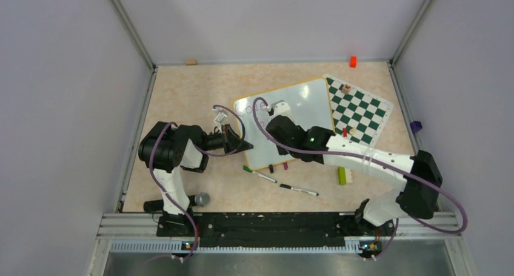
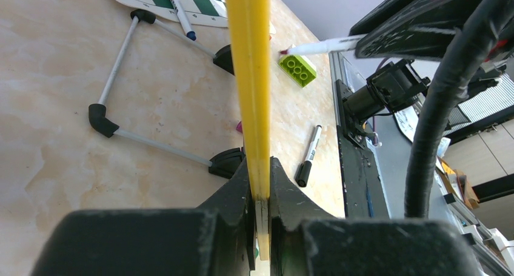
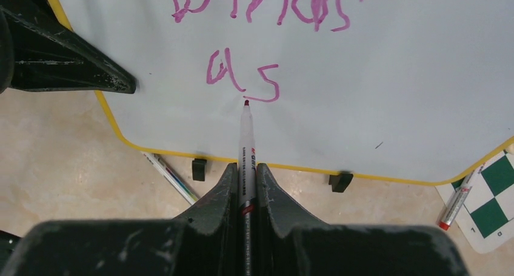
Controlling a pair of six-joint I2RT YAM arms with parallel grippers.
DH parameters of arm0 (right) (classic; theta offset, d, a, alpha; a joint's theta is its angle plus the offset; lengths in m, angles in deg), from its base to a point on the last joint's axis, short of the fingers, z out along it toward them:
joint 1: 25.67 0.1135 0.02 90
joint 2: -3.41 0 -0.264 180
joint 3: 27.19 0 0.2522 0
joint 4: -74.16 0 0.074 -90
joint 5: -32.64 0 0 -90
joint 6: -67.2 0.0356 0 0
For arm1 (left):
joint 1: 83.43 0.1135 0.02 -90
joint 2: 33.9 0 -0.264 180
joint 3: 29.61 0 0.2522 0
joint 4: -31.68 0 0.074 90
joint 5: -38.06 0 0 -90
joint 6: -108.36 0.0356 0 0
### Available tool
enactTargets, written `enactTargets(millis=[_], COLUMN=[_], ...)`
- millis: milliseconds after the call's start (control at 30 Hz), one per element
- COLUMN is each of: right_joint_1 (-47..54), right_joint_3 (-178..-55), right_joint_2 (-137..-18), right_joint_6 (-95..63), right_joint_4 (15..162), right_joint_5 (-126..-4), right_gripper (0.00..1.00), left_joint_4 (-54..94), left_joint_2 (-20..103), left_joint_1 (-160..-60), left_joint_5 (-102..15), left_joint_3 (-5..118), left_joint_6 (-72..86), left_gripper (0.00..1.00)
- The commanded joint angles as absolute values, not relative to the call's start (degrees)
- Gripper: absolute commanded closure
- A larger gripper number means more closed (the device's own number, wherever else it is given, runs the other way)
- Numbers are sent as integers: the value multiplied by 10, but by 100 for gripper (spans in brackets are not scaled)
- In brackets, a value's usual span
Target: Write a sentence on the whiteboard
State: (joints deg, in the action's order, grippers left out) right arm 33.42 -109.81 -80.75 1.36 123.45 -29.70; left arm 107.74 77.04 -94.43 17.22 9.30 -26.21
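Observation:
The whiteboard [image 1: 309, 103] with its yellow frame [image 2: 250, 76] stands propped up at mid-table. My left gripper [image 1: 245, 145] [image 2: 260, 185] is shut on the board's left edge. My right gripper [image 1: 271, 119] [image 3: 245, 173] is shut on a white marker [image 3: 246, 142]. The marker's tip [image 3: 246, 102] is at the board's face, just under the purple word "as" [image 3: 242, 76]. Above that, the sentence shows "binds" [image 3: 267, 3]; anything higher is cut off. Two black clip feet [image 3: 199, 168] [image 3: 341, 180] hold the board's lower edge.
The green-and-white chess mat [image 1: 357, 109] lies to the right of the board, with a red-capped marker [image 3: 456, 206] on it. Two loose markers [image 1: 260, 175] [image 1: 299, 190] and a green brick [image 1: 342, 176] lie in front of the board. An orange block [image 1: 353, 61] sits by the far wall.

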Motion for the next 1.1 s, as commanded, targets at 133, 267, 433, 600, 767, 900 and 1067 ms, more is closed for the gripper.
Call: enactTargets(millis=[133,267,433,600,767,900,1067], right_joint_1=[326,308,279,230,207,205,202], right_joint_3=[-1051,-1044,-1037,-1015,-1003,-1004,-1006], right_joint_2=[-712,-706,-699,-672,-664,-669,-676], right_joint_6=[42,58,56,37,29,27,25], right_joint_4=[1239,1248,1239,1194,1168,1164,1161], right_joint_5=[-223,-209,-215,-290,-342,-346,-348], right_gripper=[100,100,100,100,100,100,100], left_joint_4=[1107,1107,1107,1107,1107,1107,1107], left_joint_2=[787,787,788,788,788,787,787], left_joint_1=[-963,-963,-963,-963,-963,-963,-963], left_joint_5=[233,233,233,233,233,233,234], left_joint_3=[89,89,89,89,89,89,89], left_joint_6=[-219,-219,-218,-218,-217,-218,-217], left_gripper=[100,100,100,100,100,100,100])
